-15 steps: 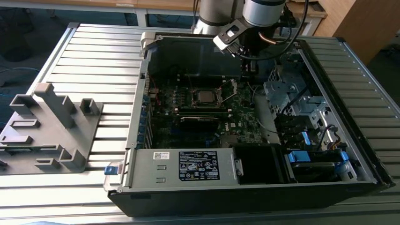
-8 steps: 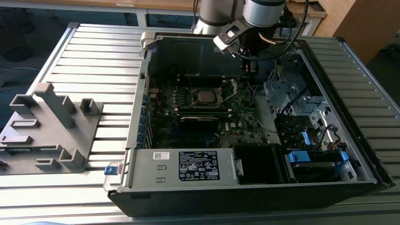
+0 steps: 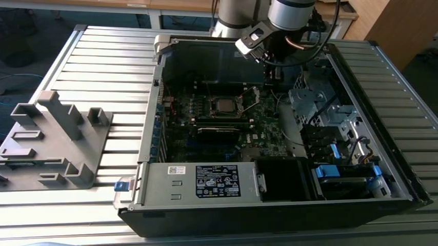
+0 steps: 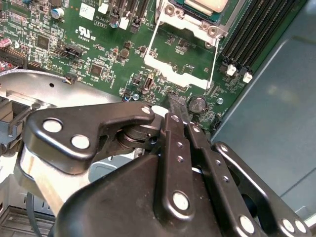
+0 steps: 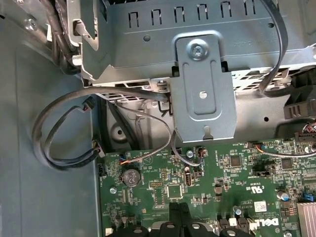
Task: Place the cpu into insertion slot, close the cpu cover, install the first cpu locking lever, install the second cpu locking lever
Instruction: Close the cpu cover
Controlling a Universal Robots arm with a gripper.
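Where your slatted metal table (image 3: pixel 82 56) carries the open computer case (image 3: pixel 403 169), you have a grey moulded rack (image 3: pixel 51 138) lying on the slats at the exterior view's left, apart from the case. Inside the case, you see the silver power supply box (image 3: pixel 198 182) along the near wall and the green motherboard (image 3: pixel 205 141) beyond it. Your arm (image 3: pixel 291 13) comes down over the far wall. Its gripper (image 3: pixel 269 77) hangs inside the case, at the exterior view's right of the socket area. In the first wrist view, a grey metal drive bracket (image 5: pixel 205 94) and a loop of grey cables (image 5: pixel 59 133) sit off the board's edge.

The cpu cover (image 3: pixel 251 95) stands raised on its hinge and is not closed. In the second wrist view you look through its cut-out middle to the board behind. The insertion slot (image 3: pixel 208 107) lies just beside the cover at the exterior view's left, with the cpu (image 3: pixel 222 106) seated flat inside it, silvery top up.

Your gripper's fingers (image 5: pixel 174 217) are pressed together with nothing between them. In the second wrist view their tips sit over the board just beside a round coin battery (image 4: pixel 197 103) and near the cover's free edge. You cannot tell whether they touch the board.
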